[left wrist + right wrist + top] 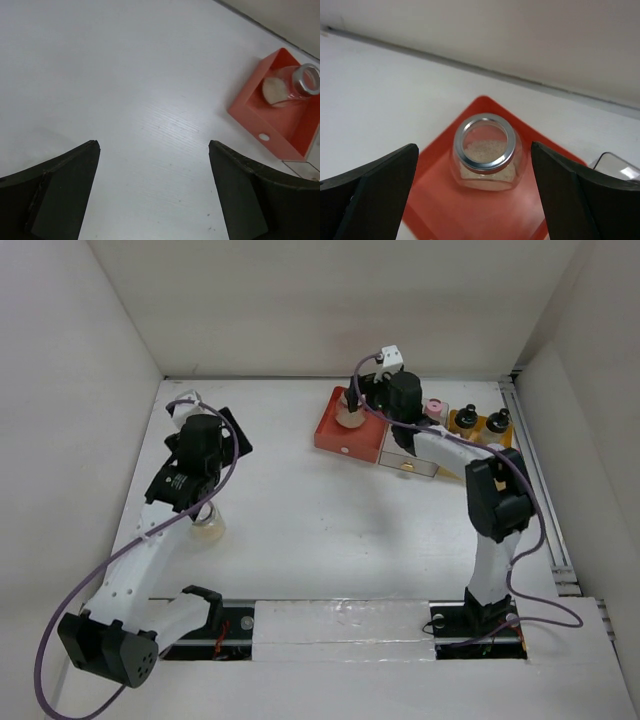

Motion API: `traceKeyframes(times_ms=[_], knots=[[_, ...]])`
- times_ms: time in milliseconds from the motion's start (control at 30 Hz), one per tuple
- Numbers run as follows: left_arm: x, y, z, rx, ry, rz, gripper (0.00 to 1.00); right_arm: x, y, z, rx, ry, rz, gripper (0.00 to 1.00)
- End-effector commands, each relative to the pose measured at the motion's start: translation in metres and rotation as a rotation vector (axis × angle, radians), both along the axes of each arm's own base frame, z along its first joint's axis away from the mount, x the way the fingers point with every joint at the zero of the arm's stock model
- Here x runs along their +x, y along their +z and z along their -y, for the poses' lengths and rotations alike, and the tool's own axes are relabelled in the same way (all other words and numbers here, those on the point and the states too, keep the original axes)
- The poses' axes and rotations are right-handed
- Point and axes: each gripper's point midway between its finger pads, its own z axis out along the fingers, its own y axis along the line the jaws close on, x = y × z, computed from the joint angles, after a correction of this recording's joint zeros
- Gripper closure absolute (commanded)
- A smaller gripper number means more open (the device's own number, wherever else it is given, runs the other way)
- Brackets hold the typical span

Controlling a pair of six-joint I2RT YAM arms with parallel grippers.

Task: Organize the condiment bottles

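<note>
My right gripper spread wide, grasping nothing, hovering above silver-rimmed jar. Jar upright in red tray, beige powder inside, my fingers apart from glass on both sides. Clear tray just beside red one. Pink-lidded jar next along row, probably in clear tray; arm hides part. Two black-lidded jars in yellow tray at far right. My left gripper also released, over white surface, well apart from trays.

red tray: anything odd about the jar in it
The jar in the red tray shows only a bare silver rim, with pale grains visible straight through it, so it seems uncapped or clear-lidded. No spill shows in the tray.
</note>
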Motion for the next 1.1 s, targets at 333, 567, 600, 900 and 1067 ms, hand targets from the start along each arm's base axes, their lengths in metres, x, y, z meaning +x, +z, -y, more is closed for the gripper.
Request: traceKeyframes(times_ms=[333,567,600,900,1067], knots=[[-0.063,-0.075,-0.066,0.026,0.459,-0.422,0.0,-0.086,0.104,0.016,0.141,0.058,0.127,0.01],[-0.083,-0.095,-0.065,-0.008,0.486,-0.473,0.0,-0.104,0.106,0.031,0.14,0.087,0.143,0.01],[-0.087,-0.099,-0.064,-0.013,0.487,-0.492,0.0,-0.108,0.113,0.029,0.145,0.104,0.155,0.01],[-0.1,-0.14,-0.073,-0.045,0.542,-0.593,0.0,-0.119,0.134,0.038,0.186,0.138,0.191,0.01],[-0.096,-0.143,-0.08,-0.012,0.573,-0.59,0.0,-0.12,0.138,0.041,0.188,0.138,0.2,0.01]])
